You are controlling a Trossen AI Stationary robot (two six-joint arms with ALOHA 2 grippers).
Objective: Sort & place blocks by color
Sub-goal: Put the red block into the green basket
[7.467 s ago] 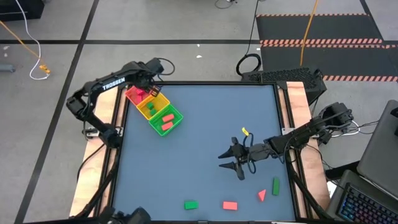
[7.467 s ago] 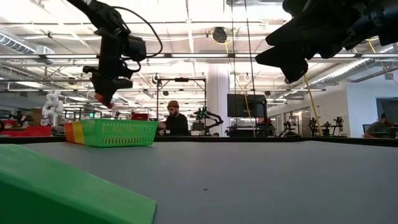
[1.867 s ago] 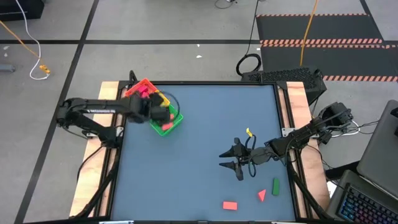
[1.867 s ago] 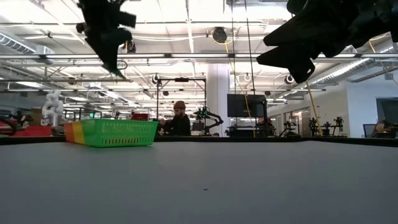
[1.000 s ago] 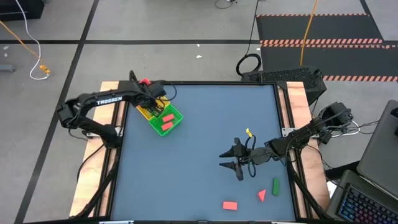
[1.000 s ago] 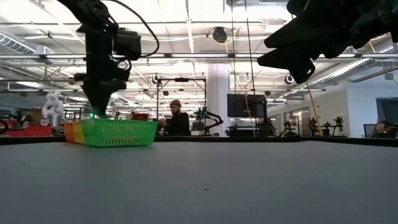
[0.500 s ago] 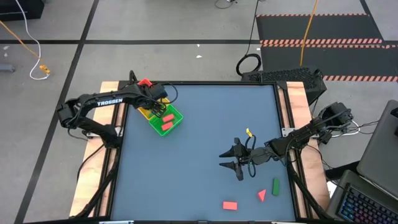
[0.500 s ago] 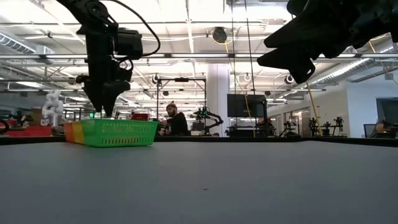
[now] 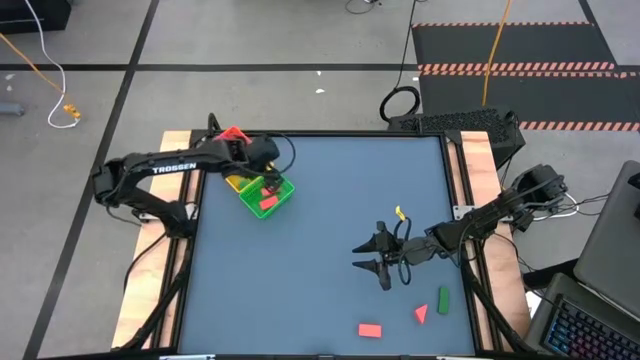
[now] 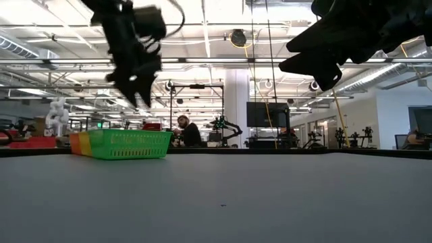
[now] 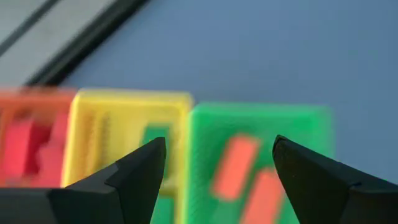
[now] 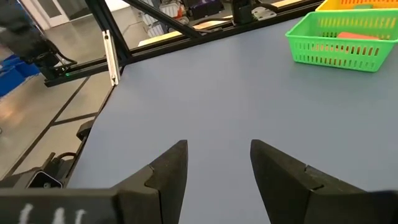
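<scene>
The blue bench (image 9: 320,240) fills the middle of the high view. The left arm reaches in from the left edge, and its left gripper (image 9: 262,176) hangs over the tray (image 9: 285,190) in the upper left of the bench, its fingers (image 11: 134,174) apart with nothing between them. The right arm enters from the right edge; the right gripper (image 9: 372,256) hovers right of centre, well apart from the tray, fingers (image 12: 168,171) apart and empty.

The tray has red, yellow and green compartments. In the left wrist view, two pink-red blocks (image 11: 235,167) lie in the green compartment, two green blocks (image 11: 155,135) in the yellow one, and pink-red blocks (image 11: 25,146) in the red one.

At the lower right of the bench lie a pink-red brick (image 9: 369,329), a pink-red wedge (image 9: 421,314) and a green brick (image 9: 444,299), near one another but apart.
</scene>
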